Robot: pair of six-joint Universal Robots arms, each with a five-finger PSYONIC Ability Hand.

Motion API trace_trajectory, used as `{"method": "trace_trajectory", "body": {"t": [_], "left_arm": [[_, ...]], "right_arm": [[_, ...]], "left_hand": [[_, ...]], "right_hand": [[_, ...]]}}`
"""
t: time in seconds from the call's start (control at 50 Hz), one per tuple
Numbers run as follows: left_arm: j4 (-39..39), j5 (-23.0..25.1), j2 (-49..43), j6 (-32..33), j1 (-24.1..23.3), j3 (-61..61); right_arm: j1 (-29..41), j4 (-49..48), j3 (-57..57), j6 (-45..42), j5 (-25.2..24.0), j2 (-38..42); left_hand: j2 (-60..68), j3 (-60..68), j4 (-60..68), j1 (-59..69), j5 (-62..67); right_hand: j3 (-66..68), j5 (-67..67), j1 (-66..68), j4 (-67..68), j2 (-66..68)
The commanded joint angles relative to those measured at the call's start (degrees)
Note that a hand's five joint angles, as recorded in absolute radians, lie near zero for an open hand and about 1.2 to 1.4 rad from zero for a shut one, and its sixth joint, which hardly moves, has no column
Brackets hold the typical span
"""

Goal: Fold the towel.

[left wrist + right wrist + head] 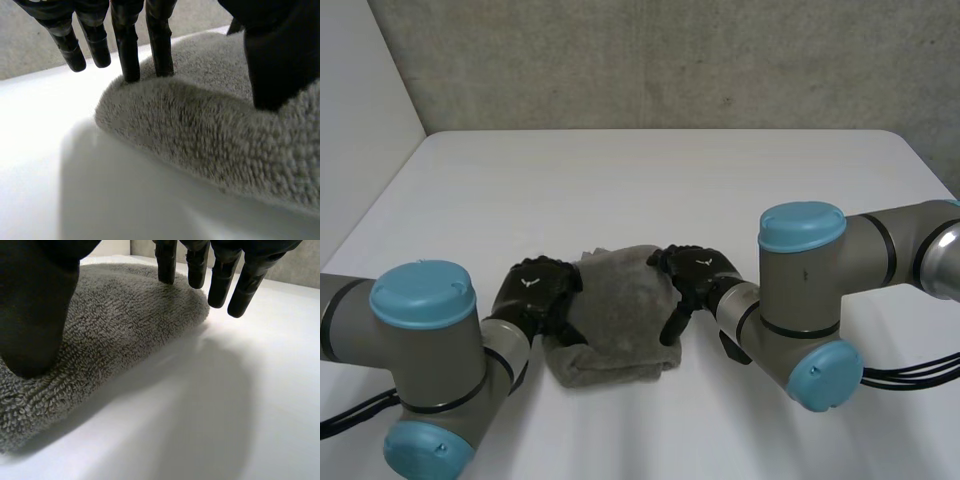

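Observation:
A grey towel [618, 322] lies folded into a small thick pad near the table's front edge, between my two hands. My left hand [536, 291] rests at the towel's left edge. In the left wrist view its fingers [128, 47] are straight: two tips touch the towel [200, 135] near its rounded fold and the thumb [280, 60] lies on top. My right hand [698, 273] sits at the towel's right edge. There the thumb [35, 315] presses on the towel [125, 315], and the straight fingers [220, 282] hover over its far corner and the table.
The white table [650, 180] stretches wide beyond the towel, up to a grey wall [670, 60] at the back. Both forearms lie low on either side of the towel near the front edge.

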Motion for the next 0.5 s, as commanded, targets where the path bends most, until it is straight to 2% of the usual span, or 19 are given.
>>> {"method": "trace_trajectory", "body": {"t": [0.02,0.14,0.18,0.22,0.3,0.34,0.38,0.4,0.5], "left_arm": [[-0.3,-0.4,5.0,-0.2,0.2,0.8],[-0.5,-0.2,8.8,-0.5,0.3,1.8],[-0.7,-0.2,10.6,-1.0,0.6,3.8],[-0.8,-0.3,11.4,-1.4,0.7,5.0],[-1.4,-0.9,12.9,-2.0,0.8,7.5],[-3.3,-1.2,14.1,-3.3,1.7,10.3],[-4.7,-1.7,14.4,-4.2,2.3,11.7],[-6.5,-2.4,14.4,-5.0,2.6,13.2],[-12.6,-4.8,14.1,-6.7,3.2,17.1]], "right_arm": [[0.2,-0.3,3.0,0.1,-2.2,-4.7],[-0.8,-0.7,6.4,-1.6,-3.5,-13.2],[-1.7,-1.0,7.1,-2.3,-3.1,-15.9],[-4.3,-1.4,8.0,-2.9,-2.7,-20.9],[-7.1,-1.3,8.3,-3.0,-1.3,-24.6],[-8.5,-1.3,8.3,-3.0,0.0,-26.0],[-11.0,-1.0,8.6,-3.0,3.3,-28.2],[-11.0,-1.0,8.6,-3.0,3.4,-28.2],[-13.5,-1.1,9.3,-3.1,9.8,-28.9]], "left_hand": [[-5.6,-2.8,-3.1,-4.7,-3.3],[-9.9,-2.8,-3.1,-9.1,-7.7],[-14.6,-2.8,-3.1,-13.8,-12.4],[-15.0,-2.8,-3.1,-14.2,-12.7],[-16.2,-2.8,-3.1,-15.3,-13.9],[-16.3,-2.8,-3.1,-15.5,-14.1],[-16.3,-2.8,-3.1,-15.5,-14.1],[-16.3,-2.8,-3.1,-15.5,-14.1],[-16.3,-2.8,-3.1,-15.5,-14.1]], "right_hand": [[-2.7,-3.6,-2.9,-4.4,-4.4],[-2.7,-3.6,-2.9,-4.4,-4.4],[-2.7,-3.6,-2.9,-4.4,-4.4],[-2.7,-3.6,-2.9,-4.4,-4.4],[-2.7,-3.6,-2.9,-4.4,-4.4],[-2.7,-3.6,-2.9,-4.4,-4.4],[-2.7,-3.6,-2.9,-4.4,-4.4],[-2.7,-3.6,-2.9,-4.4,-4.4],[-2.7,-3.6,-2.9,-4.4,-4.4]]}}
